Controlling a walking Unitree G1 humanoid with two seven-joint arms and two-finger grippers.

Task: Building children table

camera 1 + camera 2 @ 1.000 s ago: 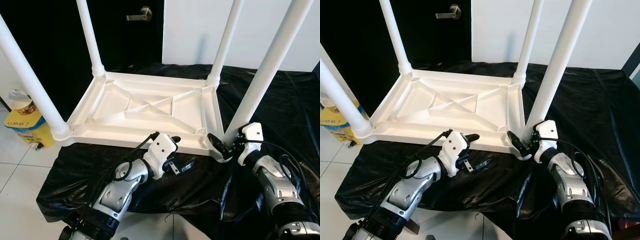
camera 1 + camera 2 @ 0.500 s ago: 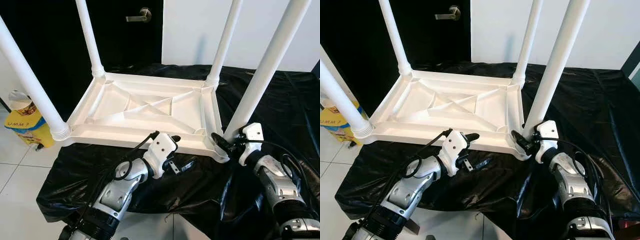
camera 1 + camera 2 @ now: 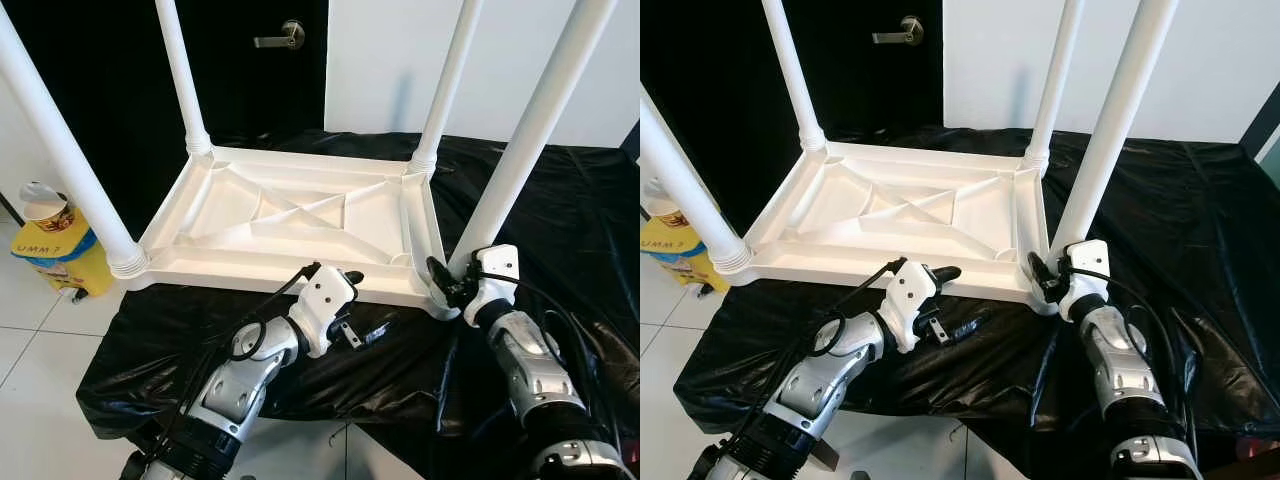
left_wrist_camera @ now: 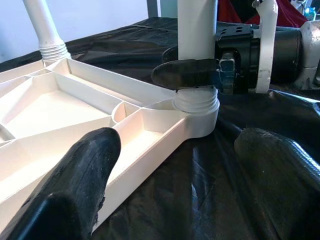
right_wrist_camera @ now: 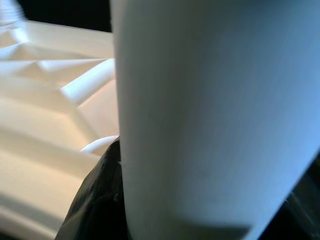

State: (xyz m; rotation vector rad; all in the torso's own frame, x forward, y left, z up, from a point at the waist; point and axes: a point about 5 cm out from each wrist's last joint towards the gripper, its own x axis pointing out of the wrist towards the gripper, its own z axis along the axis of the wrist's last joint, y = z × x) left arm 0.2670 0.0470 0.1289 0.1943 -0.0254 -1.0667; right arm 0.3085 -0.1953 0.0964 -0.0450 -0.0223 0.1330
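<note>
Upturned white plastic children's table top point(image 3: 300, 215) on black plastic sheeting point(image 3: 560, 220), four white tubular legs standing upright. Right gripper point(image 3: 449, 284) clasped around the base of the near-right white leg point(image 3: 530, 140), directly above its threaded corner socket point(image 4: 196, 106); long axis of that leg vertical, rising away from the wrist. Left gripper point(image 3: 358, 306) spread apart and empty, hovering just beside the near rim, farther from that leg. Turning about the vertical axis judged the likely next move, right arm nearer.
</note>
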